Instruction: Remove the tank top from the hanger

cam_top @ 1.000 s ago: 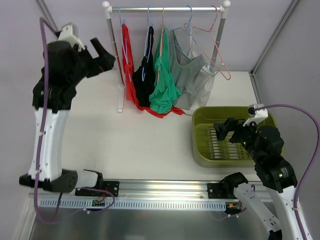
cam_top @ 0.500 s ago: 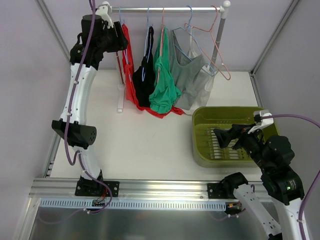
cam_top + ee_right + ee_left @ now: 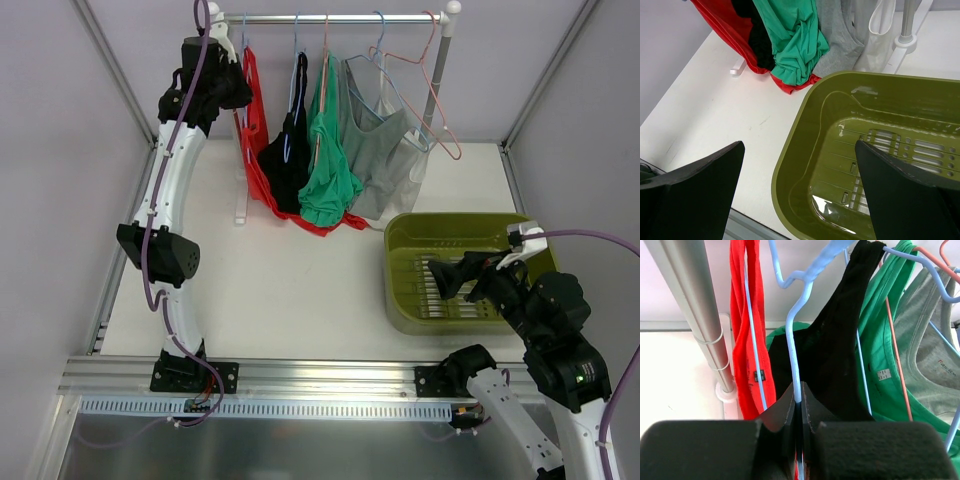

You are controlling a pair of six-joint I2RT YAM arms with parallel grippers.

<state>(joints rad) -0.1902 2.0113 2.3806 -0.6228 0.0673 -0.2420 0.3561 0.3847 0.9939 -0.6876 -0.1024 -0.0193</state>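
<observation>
Several tank tops hang on hangers from a rail (image 3: 330, 17): red (image 3: 255, 150), black (image 3: 288, 160), green (image 3: 328, 160) and grey (image 3: 375, 160). My left gripper (image 3: 240, 92) is raised to the rail's left end, beside the red tank top (image 3: 740, 340). Its jaws (image 3: 798, 395) are shut on the thin wire of a light blue hanger (image 3: 794, 350), in front of the black top (image 3: 835, 355). Which top this hanger carries I cannot tell. My right gripper (image 3: 450, 275) hovers open over the basket, holding nothing.
An olive green basket (image 3: 400, 240) sits on the table at the right, below my right gripper (image 3: 799, 145). An empty pink hanger (image 3: 440, 110) hangs at the rail's right end. The rack's left post (image 3: 690, 315) stands close to my left gripper.
My left arm came down from the far left to the rail's left end and its jaws went from open to shut on the blue hanger wire. The right arm shifted slightly.
</observation>
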